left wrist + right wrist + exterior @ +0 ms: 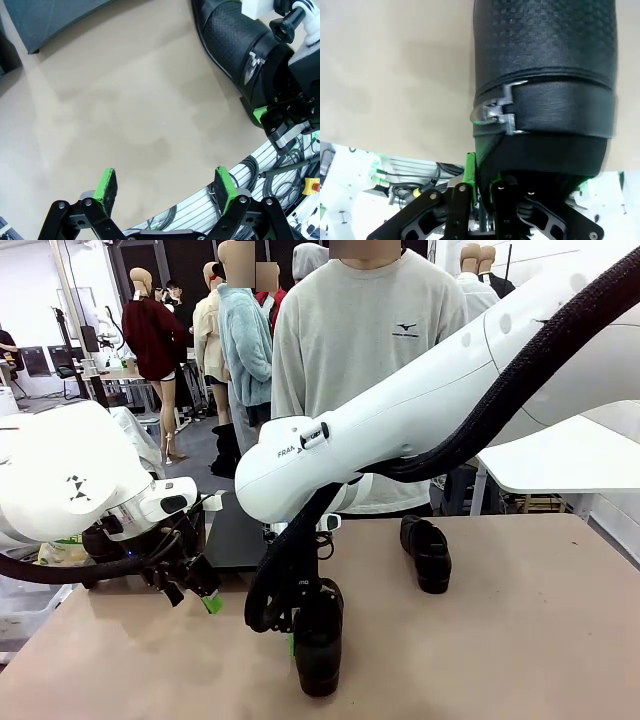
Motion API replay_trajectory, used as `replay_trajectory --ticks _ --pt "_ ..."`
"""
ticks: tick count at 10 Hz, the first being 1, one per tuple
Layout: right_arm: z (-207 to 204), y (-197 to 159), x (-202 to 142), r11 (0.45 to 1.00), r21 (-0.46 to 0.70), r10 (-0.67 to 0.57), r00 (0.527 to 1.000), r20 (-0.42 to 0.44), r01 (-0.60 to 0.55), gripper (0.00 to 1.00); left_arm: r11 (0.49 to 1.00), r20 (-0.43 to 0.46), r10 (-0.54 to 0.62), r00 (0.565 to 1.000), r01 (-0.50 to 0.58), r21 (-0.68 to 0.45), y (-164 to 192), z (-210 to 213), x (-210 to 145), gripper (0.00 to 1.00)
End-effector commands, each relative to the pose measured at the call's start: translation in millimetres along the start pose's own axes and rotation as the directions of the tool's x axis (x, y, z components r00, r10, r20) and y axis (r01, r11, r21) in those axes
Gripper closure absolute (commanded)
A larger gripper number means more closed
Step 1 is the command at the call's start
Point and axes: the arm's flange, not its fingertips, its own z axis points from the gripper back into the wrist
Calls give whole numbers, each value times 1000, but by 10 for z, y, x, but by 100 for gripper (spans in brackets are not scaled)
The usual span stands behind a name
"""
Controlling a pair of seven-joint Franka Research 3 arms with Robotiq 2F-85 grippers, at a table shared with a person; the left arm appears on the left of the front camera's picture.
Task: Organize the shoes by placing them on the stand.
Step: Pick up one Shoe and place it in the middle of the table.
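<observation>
Your right arm (420,410) sweeps across the foreground from the right, its black cable sleeve (520,370) slung beneath, and bends down to the table. Behind it a person in a grey sweatshirt (370,340) stands at the far side of the tan table (520,640). Your left arm (70,490) waits at the left. A dark platform (235,535), likely the stand, lies just beyond it.

Two glossy black shoes are in play, and neither is on the platform. The far shoe (427,552) sits right of centre, well apart from both arms. The near shoe (318,655) lies on the robot's side, heel toward the camera. The right gripper (298,638) holds it by the heel end, jaws narrow and pinched on the thin collar wall. How firm that pinch is, you cannot tell from the pictures. The left gripper (165,187) hangs wide open and empty over bare tabletop. A small metal buckle (500,110) marks the near shoe's side.

Watch three things:
- A pinch on the heel rim alone leaves the toe heavy, so on a lift the shoe could swing down or slip free.
- The left gripper sits close to the line between the near shoe and the platform, so a direct carry risks a knock.
- The cable sleeve could drag.
</observation>
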Motion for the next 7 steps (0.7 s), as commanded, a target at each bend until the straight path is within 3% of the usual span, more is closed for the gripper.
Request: replay_trajectory --ticks 1,2,3,7 --pt "60 10 14 1000 -22 15 1000 -6 -15 32 1000 -3 -3 1000 3 -2 17 -2 -9 0" --pt "67 -7 25 1000 -21 16 1000 -1 -16 13 1000 -3 -3 1000 3 -2 17 -2 -9 0" --pt "85 -12 12 1000 -19 12 1000 4 -12 0 1000 -3 -3 1000 3 -2 17 -2 -9 0" --pt "223 -67 -80 1000 11 22 999 30 -23 0 1000 -3 -3 1000 3 -2 17 -2 -9 0"
